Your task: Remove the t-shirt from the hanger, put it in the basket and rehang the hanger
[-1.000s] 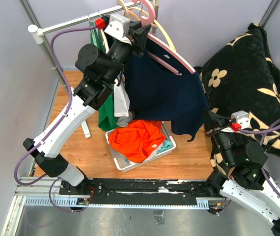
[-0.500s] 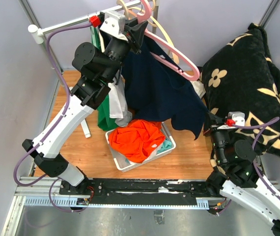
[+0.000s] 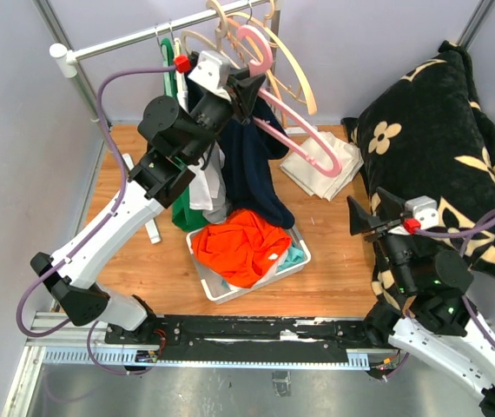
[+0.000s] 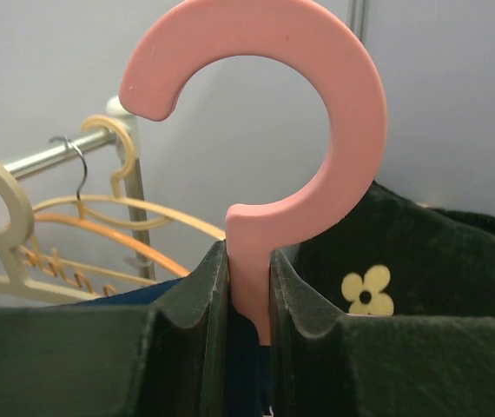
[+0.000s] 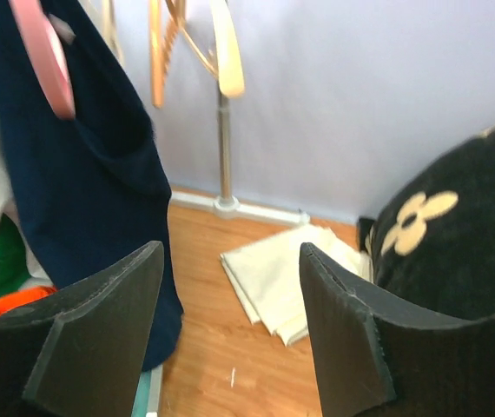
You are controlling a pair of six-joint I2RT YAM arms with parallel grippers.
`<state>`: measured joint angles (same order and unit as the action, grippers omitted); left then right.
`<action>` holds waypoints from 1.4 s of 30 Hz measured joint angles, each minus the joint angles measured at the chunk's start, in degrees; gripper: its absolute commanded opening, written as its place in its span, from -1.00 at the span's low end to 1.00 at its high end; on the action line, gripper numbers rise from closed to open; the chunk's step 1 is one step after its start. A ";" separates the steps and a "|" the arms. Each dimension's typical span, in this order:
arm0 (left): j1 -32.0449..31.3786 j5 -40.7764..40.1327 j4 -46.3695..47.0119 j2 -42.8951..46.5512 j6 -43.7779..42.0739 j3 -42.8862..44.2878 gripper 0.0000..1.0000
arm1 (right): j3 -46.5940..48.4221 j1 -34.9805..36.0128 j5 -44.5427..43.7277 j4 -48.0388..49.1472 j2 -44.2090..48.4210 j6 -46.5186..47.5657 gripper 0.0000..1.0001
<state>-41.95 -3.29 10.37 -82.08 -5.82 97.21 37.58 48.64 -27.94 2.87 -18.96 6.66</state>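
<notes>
- The navy t-shirt (image 3: 252, 169) hangs as one long vertical drape. Its top is bunched under the neck of the hanger and its hem is down at the white bin (image 3: 298, 261), which holds an orange garment (image 3: 243, 243).
- The pink hanger (image 3: 304, 148) is off the rail (image 3: 135, 39) and held tilted. Its long axis runs from the hook down towards the right, and the far arm is bare above the cream folded cloth (image 3: 321, 174). We cannot tell how much of the near arm is inside the shirt.
- The left arm (image 3: 169, 165) is the nearer one. Its jaws are clamped on the hanger's neck just below the hook, so it is occupied.
- The right arm (image 3: 421, 278) sits low, well apart from the shirt. Its jaws stand apart and hold nothing.
- In the right wrist view the shirt lies ahead of those jaws and to their left.
- We judge the next move belongs to the right arm: reach forward and left to the drape, pinch it, and draw it down off the hanger's near end.
</notes>
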 measured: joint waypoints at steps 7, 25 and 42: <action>0.00 1.31 -0.22 2.47 1.14 -7.72 -0.99 | 8.11 0.00 8.76 0.42 -0.57 3.74 0.29; -4.11 2.29 -1.66 3.76 -0.83 -10.78 -0.99 | 25.00 0.00 21.24 -1.33 -22.82 4.50 0.31; -5.60 1.64 -2.34 3.76 -2.14 -10.78 -0.99 | 25.05 0.00 21.24 -4.46 -26.12 2.10 -0.01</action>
<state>-47.55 -1.65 8.03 -78.32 -7.97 86.43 62.63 48.64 -6.70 -1.58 -45.08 8.75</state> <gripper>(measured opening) 0.216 0.532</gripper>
